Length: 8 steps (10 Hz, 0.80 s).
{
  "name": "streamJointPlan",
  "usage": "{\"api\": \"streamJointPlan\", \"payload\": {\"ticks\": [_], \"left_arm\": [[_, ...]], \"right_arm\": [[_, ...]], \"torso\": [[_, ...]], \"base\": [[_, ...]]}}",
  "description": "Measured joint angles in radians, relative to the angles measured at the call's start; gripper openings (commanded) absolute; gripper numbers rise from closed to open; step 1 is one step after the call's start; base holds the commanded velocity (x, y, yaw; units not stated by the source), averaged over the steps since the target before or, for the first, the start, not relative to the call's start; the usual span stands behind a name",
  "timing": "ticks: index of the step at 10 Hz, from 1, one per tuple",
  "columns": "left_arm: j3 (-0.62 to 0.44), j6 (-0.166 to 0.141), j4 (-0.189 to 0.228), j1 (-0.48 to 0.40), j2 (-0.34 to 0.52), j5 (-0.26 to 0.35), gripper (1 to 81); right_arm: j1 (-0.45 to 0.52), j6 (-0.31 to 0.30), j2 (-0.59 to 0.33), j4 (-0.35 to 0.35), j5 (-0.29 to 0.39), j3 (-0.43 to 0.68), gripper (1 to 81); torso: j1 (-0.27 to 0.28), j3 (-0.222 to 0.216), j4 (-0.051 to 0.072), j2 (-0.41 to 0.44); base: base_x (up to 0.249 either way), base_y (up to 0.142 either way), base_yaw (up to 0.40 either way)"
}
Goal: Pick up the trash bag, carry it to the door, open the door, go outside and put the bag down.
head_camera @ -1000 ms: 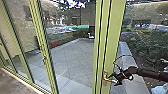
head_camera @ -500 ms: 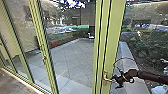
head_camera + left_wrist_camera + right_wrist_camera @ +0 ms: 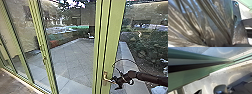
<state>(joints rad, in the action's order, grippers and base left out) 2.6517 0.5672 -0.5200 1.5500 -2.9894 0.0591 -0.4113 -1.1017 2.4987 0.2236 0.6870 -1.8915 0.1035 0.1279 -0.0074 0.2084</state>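
Against one second ago, your right arm [image 3: 150, 78] sits a little lower at the lower right of the head view, and your right hand [image 3: 116, 83] is now by the free end of the lever handle [image 3: 108, 80] on the green door frame [image 3: 113, 37], though you cannot tell how wide it is. The dark trash bag [image 3: 205, 22] spreads from the upper left across the middle of your left wrist view, and you cannot tell your left hand's grip on it
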Motion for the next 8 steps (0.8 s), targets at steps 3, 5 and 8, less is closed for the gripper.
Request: {"api": "streamJointPlan", "payload": {"ticks": [3,5,8], "left_arm": [[0.000,0.000,0.000,0.000,0.000,0.000,1.0],[0.001,0.000,0.000,0.000,-0.005,0.000,1.0],[0.032,0.000,0.000,0.000,-0.025,0.000,1.0]], "right_arm": [[-0.040,-0.007,-0.003,-0.001,-0.052,-0.018,81.1],[-0.060,-0.007,0.001,-0.008,-0.086,-0.029,81.1],[-0.077,-0.008,0.028,-0.038,-0.089,-0.061,81.1]], "torso": [[-0.001,-0.001,0.000,0.000],[-0.001,-0.001,0.000,0.000],[-0.001,-0.002,0.000,0.000]], "base": [[0.000,0.000,0.000],[0.000,0.000,0.000],[0.000,0.000,0.000]]}}
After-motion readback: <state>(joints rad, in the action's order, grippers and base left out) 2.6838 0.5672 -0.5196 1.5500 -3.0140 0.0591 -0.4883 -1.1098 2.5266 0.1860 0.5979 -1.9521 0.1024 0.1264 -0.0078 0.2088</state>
